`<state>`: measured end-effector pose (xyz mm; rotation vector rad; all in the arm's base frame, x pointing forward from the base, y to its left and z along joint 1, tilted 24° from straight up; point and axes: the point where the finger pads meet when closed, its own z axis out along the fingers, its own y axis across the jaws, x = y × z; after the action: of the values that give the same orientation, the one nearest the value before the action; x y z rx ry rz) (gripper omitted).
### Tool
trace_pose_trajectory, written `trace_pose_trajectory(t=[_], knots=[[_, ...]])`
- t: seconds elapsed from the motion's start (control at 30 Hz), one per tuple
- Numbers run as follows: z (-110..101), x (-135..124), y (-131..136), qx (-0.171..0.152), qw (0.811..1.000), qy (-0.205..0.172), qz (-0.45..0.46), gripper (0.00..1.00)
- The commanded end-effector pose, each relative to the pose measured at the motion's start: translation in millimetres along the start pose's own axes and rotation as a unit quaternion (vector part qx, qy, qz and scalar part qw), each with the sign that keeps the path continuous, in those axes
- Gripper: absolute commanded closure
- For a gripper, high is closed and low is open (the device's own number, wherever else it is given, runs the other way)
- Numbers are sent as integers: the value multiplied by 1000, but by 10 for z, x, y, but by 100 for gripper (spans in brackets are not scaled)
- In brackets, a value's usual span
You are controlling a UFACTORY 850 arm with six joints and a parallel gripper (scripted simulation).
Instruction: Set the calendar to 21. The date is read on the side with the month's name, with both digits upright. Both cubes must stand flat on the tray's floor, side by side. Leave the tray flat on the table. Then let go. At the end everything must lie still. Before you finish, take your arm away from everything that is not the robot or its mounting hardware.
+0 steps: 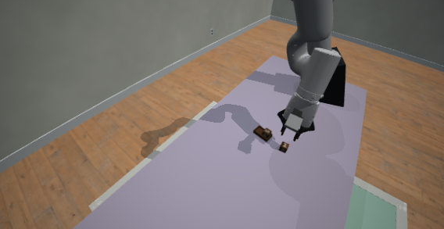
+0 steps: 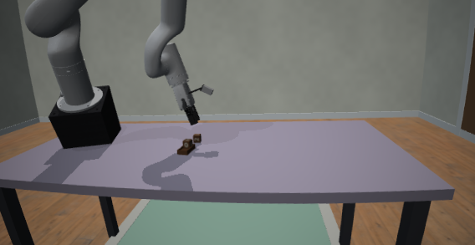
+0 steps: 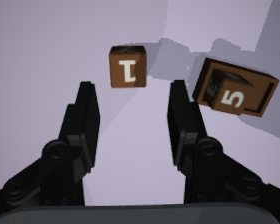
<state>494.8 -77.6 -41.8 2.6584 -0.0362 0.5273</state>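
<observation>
A brown cube (image 1: 284,147) (image 2: 196,138) (image 3: 127,70) sits on the table beside the tray, with a pale 1 on its top, upside down in the wrist view. The small brown tray (image 1: 258,133) (image 2: 183,150) (image 3: 259,89) lies on the table. A second cube (image 1: 267,131) (image 2: 187,143) (image 3: 233,98) is in it, turned askew to its walls, with a sideways 5 on top; whether it stands flat is unclear. The month's name is not readable. My gripper (image 1: 289,136) (image 2: 194,124) (image 3: 133,99) is partly open and empty, above the table near the loose cube.
The lilac table (image 1: 187,182) (image 2: 314,161) carries the black arm base (image 1: 335,84) (image 2: 85,128) at one end. The arm's shadow falls across the tray's surroundings. A green rug (image 1: 371,209) (image 2: 234,224) lies on the floor under the table.
</observation>
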Motion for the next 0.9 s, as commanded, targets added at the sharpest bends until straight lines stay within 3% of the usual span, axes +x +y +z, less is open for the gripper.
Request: trace_pose_trajectory(t=[0.0,0.3,0.6,0.87], knots=[[-6,-7,-9,5,997,74,3,53],[-11,-33,-26,8,996,92,4,53],[5,-51,-19,6,982,189,4,53],[-1,-81,-30,9,978,206,5,53]])
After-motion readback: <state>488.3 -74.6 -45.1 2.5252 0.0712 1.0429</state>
